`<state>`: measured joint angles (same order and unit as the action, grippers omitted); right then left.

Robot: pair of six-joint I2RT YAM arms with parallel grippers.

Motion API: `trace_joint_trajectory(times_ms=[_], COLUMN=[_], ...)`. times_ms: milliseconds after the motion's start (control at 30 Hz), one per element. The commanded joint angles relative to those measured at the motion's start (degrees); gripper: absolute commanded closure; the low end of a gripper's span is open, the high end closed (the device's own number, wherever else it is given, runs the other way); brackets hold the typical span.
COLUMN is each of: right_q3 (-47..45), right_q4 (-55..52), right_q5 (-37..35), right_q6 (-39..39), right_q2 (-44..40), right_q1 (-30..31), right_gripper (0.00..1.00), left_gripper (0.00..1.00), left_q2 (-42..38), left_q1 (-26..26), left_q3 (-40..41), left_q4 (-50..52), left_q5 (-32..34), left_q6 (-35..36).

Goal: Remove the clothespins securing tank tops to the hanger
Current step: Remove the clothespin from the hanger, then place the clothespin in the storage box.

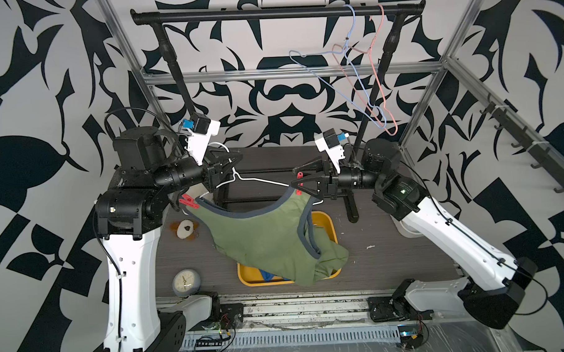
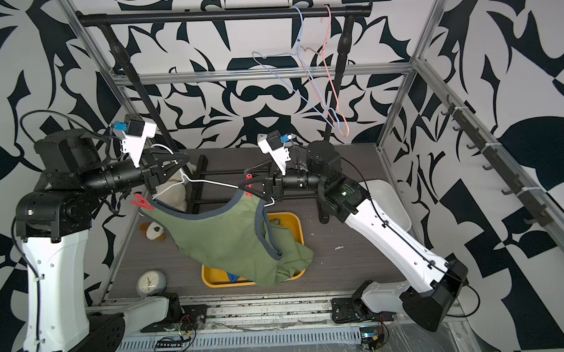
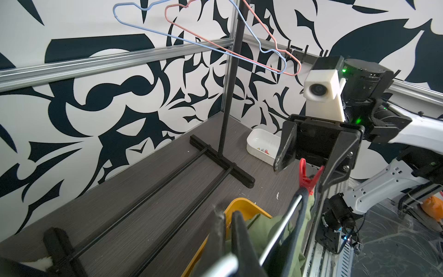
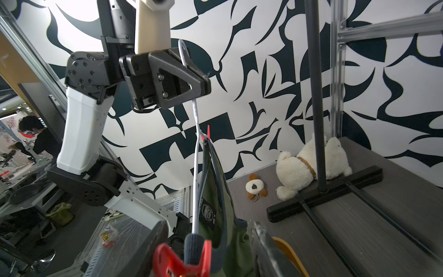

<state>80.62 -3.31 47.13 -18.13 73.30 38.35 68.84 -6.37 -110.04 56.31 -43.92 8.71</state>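
Left wrist view, white tub (image 3: 256,141): sitting at the worktop's (image 1: 389,244) right edge, holding tiny coloured bits (image 3: 262,150).
Yellow tray (image 1: 249,275): lying near the front edge, holding olive and blue cloth (image 1: 267,276).
Tank top (image 1: 260,235): hanging pinned over the tray, its label (image 4: 208,214) proving unreadable.
Left gripper (image 4: 203,84): I am clenching the white hanger (image 1: 261,181).
Right gripper (image 3: 302,173): I am holding my fingers apart around the red clothespin (image 3: 307,182).

Bright even light, soft shadows, fisheye edges, blurry wrist-view foregrounds.

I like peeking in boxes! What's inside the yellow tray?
The yellow plastic tray holds crumpled olive-green cloth and a bit of blue cloth. The hanging olive-green tank top covers the rest.
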Motion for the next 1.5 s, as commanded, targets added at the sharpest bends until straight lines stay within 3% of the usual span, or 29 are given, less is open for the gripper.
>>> trace_joint_trajectory(times_ms=[0, 267, 533, 633, 833, 1200, 1300, 1467], right_q3=[2.9, 2.7, 3.3, 3.9, 3.5, -12.5, -16.2, -20.4], right_q4=[3.0, 3.5, 6.1, 6.9, -2.5, -19.1, -21.2, -19.0], right_q5=[-0.6, -0.1, -3.1, -5.3, -19.7, -49.2, -55.5, -59.8], right_q6=[0.4, 0.0, -1.2, -1.8, 2.6, 3.7, 2.8, 0.3], right_q2=[-1.2, -1.2, -0.7, -0.2, -3.3, -16.6, -15.3, -10.4], right_q1=[0.2, 0.2, 0.3, 0.2, 0.2, -5.5, -10.8, -23.7], right_gripper=[0.53, 0.70, 0.95, 0.98, 1.00, 1.00, 1.00, 1.00], left_gripper=[0.98, 0.97, 0.97, 0.97, 0.97, 0.95, 0.95, 0.94], left_q2=[-0.8, -0.9, -1.1, -1.5, -1.6, -0.8, -0.7, -0.4], left_q1=[0.0, 0.0, 0.0, 0.0, -0.5, -1.5, -1.5, -1.7], left_q3=[0.5, 0.9, 3.6, 4.5, 3.6, 3.0, 2.5, 1.5], left_q4=[-1.9, -1.9, -2.4, -2.4, -2.1, -1.9, -1.9, -2.0], left_q5=[-1.4, -1.4, -2.3, -1.7, -0.6, -1.3, -2.1, -2.9], left_q6=[-0.8, -0.8, -0.9, -0.4, 0.6, 2.4, 2.5, 2.5])
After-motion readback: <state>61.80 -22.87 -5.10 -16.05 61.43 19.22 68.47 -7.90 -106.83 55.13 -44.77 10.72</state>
